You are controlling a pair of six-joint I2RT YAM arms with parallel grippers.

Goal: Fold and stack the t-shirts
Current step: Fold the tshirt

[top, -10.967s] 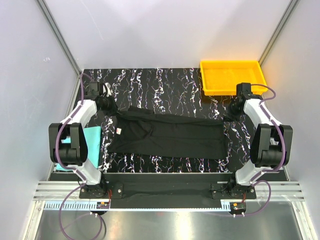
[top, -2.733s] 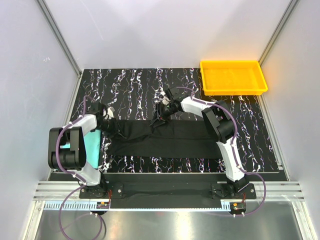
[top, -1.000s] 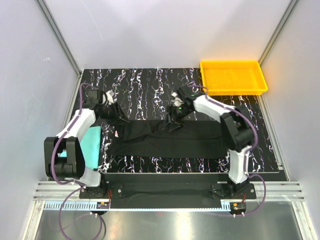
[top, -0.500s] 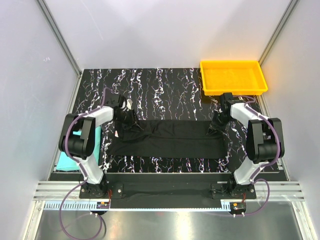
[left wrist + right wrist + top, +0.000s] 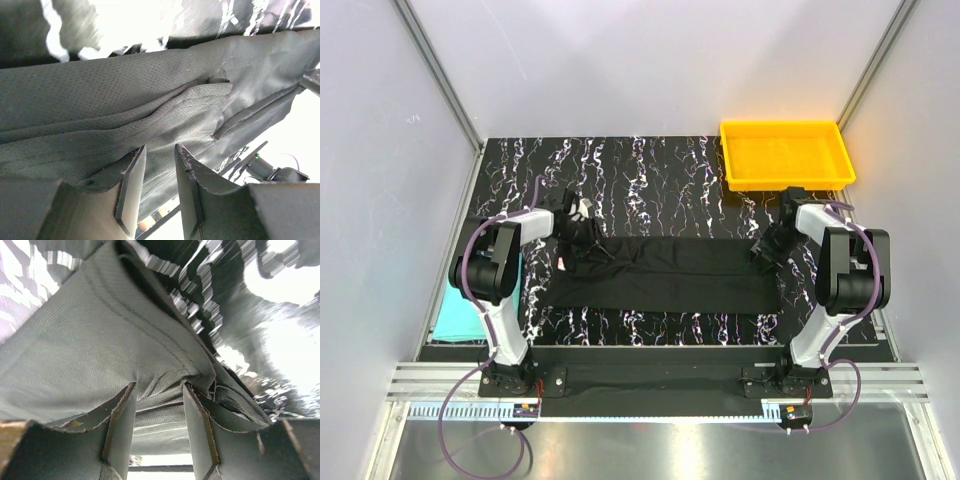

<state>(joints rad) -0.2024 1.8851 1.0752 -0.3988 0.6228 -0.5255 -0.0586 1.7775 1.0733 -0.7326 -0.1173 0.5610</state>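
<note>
The black t-shirt (image 5: 670, 275) lies folded into a long band across the middle of the table. My left gripper (image 5: 582, 232) sits at its back left corner, near the small white neck label (image 5: 559, 264). In the left wrist view the gripper (image 5: 160, 150) is open over a fold of the black cloth (image 5: 125, 85). My right gripper (image 5: 767, 250) is at the band's right end. Its wrist view shows the gripper (image 5: 159, 386) open, with bunched black cloth (image 5: 90, 340) against the fingertips. The teal t-shirt (image 5: 445, 318) lies at the table's left edge, mostly hidden by the left arm.
A yellow tray (image 5: 785, 125) stands at the back right corner, behind the right arm. The black marbled tabletop (image 5: 650, 170) shows behind the shirt. Grey walls close in both sides.
The left gripper moved right onto the shirt's back left corner. The right arm swung from the shirt's middle to its right end, closed there, and its jaws have parted again.
</note>
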